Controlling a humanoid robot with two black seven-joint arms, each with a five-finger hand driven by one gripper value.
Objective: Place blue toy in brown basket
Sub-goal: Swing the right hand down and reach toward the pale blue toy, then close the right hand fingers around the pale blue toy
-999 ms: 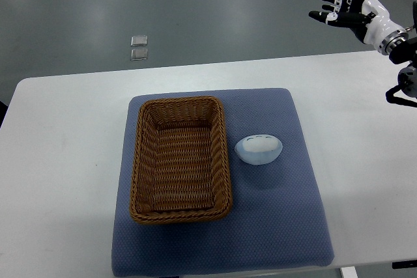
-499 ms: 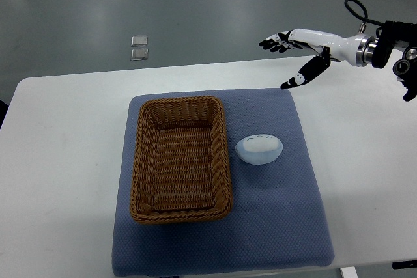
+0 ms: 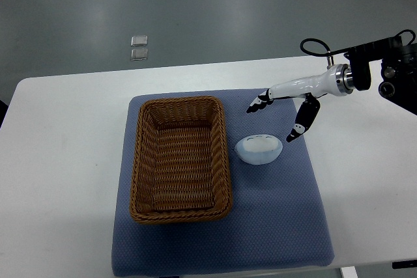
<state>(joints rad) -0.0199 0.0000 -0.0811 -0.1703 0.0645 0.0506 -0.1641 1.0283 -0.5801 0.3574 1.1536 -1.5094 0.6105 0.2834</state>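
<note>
One hand: right hand [image 3: 281, 110] hovered spread, empty, above the toy [image 3: 259, 148].
Toy: on the mat [image 3: 280, 219], beside the basket [image 3: 180, 208].
Grasp: probably lower, straddle it, close evenly.

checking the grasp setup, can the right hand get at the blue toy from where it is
Probably yes. The right hand hovers open just above and right of the blue toy, with nothing between them; the brown basket sits clear on the toy's far side.

The right hand [image 3: 281, 110] reaches in from the right edge, fingers spread, holding nothing.
</note>
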